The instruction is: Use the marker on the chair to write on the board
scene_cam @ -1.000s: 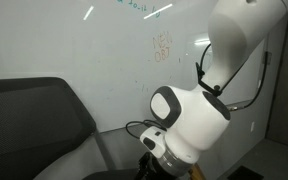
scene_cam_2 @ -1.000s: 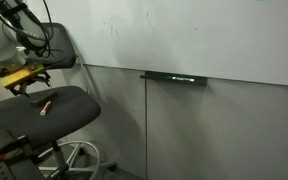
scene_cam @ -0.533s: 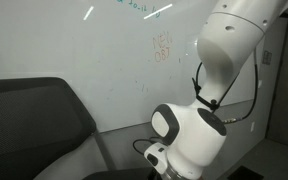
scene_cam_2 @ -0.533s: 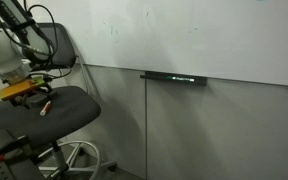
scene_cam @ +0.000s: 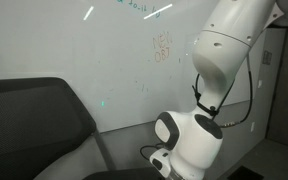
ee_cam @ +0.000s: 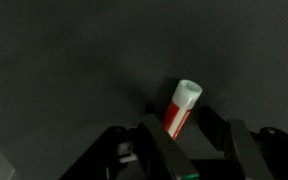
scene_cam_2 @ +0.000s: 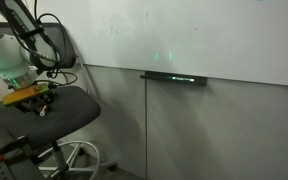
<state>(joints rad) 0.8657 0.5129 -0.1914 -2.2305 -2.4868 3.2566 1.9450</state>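
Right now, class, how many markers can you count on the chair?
1. The marker lies on the chair seat, between the fingers of the open gripper, in the wrist view. Others may hide behind the arm.

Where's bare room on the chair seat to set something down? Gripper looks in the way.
The chair seat is bare from the gripper across to its opposite rim, and along the near edge. In the wrist view, plain fabric shows above and to both sides of the marker. The crowded spot is the marker itself, with open jaws on either side.
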